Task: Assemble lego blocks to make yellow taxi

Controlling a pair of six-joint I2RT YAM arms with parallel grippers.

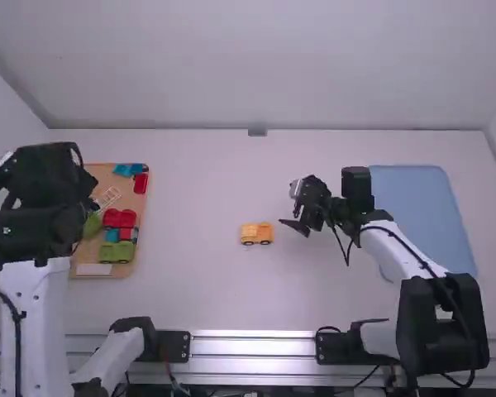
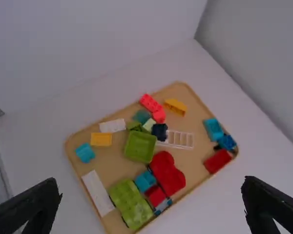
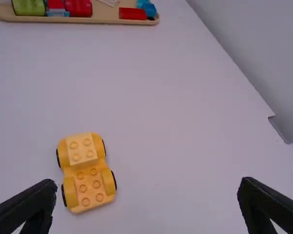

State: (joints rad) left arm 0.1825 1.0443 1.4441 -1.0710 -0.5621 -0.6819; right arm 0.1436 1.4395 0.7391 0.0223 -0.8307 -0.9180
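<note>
Yellow plastic makes up the taxi [image 1: 256, 234] in the high view, one part-built car near the middle of the white table [image 1: 190, 298], with the single tan tray [image 1: 99, 174] at the left and a single blue mat [image 1: 426, 207] at the right. The left wrist view looks onto the tray, the left pincer [image 2: 151, 186] spread and holding nothing. Two loose yellow pieces lie there, a rectangular brick [image 2: 101, 139] and a sloped block [image 2: 176, 106], along with one green tub [image 2: 140, 152], one white ladder [image 2: 178, 139] and one long white plate [image 2: 97, 195]. In the right wrist view the right pincer [image 3: 147, 190] is spread and empty too; the taxi has one four-studded block [image 3: 81, 148] on the far end of its wheeled base [image 3: 90, 187], where six studs show. I judge the body is being built up; next calls for fetching one loose yellow piece, then pressing it squarely onto the studs.
</note>
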